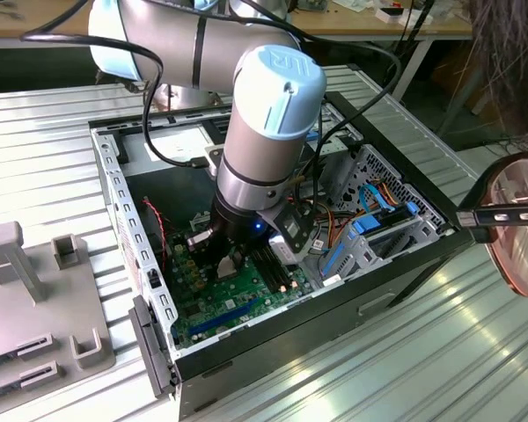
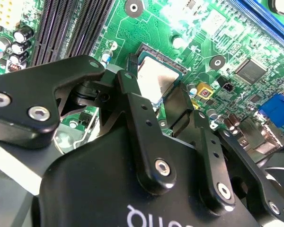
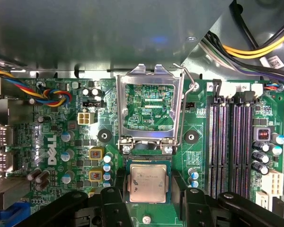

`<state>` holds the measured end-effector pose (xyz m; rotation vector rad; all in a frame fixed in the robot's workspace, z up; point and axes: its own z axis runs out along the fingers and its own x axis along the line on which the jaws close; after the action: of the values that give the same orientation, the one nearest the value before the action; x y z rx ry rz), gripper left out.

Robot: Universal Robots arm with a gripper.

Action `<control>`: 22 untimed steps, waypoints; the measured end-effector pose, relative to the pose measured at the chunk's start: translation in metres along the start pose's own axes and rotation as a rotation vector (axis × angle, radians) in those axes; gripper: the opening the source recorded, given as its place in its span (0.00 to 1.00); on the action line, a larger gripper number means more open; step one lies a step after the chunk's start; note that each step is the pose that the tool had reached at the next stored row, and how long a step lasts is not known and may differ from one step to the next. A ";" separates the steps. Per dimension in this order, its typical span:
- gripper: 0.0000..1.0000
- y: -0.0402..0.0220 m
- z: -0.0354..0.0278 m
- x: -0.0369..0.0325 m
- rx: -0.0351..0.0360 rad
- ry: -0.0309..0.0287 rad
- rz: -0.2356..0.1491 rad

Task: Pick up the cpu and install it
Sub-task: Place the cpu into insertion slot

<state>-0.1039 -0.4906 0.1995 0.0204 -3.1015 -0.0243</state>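
Grey-topped cpu (image 3: 148,183) down at the green motherboard (image 3: 199,161) — gripper (image 3: 149,199) partly closed, clamped on its two sides.

In the first wrist view, your cpu (image 3: 147,183) is a small flat square with a dull grey metal lid and a thin green rim around it (there's faint print on the lid). It sits lid up, level and square to the board (image 3: 201,161), at the socket just beside the hinge of the raised frame (image 3: 149,101). You can't tell whether it's fully seated.
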 end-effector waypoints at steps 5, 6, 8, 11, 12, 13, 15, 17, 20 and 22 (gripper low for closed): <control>0.47 0.0000 0.0006 0.0001 -0.0019 0.0000 0.000; 0.47 -0.0001 0.0007 0.0001 -0.0020 -0.0001 0.000; 0.47 -0.0002 0.0006 0.0004 -0.0020 -0.0002 0.000; 0.47 -0.0005 -0.0003 0.0008 -0.0020 0.0001 0.000; 0.47 -0.0005 -0.0005 0.0007 -0.0021 0.0001 0.000; 0.47 -0.0005 -0.0005 0.0008 -0.0022 0.0000 0.000; 0.47 -0.0006 -0.0006 0.0007 -0.0029 0.0000 -0.001; 0.47 -0.0006 -0.0006 0.0007 -0.0046 0.0000 -0.001; 0.47 -0.0010 -0.0007 0.0007 -0.0047 0.0000 -0.001; 0.47 -0.0016 -0.0006 0.0007 -0.0048 0.0000 -0.001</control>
<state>-0.1046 -0.4922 0.2002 0.0212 -3.1014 -0.0318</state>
